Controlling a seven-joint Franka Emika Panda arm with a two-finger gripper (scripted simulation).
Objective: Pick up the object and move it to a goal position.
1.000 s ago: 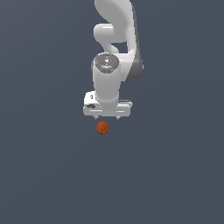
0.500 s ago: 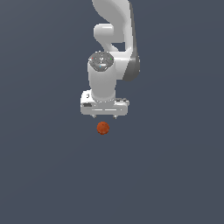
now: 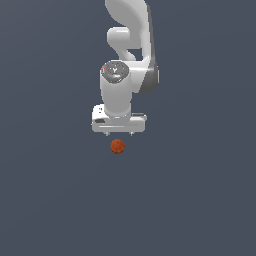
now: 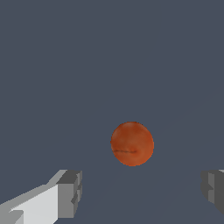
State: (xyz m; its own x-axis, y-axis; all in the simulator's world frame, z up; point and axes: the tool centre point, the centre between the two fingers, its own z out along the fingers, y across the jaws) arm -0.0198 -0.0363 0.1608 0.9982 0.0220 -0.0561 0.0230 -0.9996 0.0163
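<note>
Flat slate-grey ground point(image 3: 200, 200) lies under me. My white gripper point(image 3: 119, 134) hangs with fingers point(image 4: 70, 194) wide apart, clear of the small mottled orange-red ball point(image 3: 117, 146), which rests just nearer.

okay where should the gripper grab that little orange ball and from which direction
Across the middle of the ball, coming straight down. It is round, so no side grips better, and it is far narrower than the open gripper, whose fingers already stand wide to either side of it.
</note>
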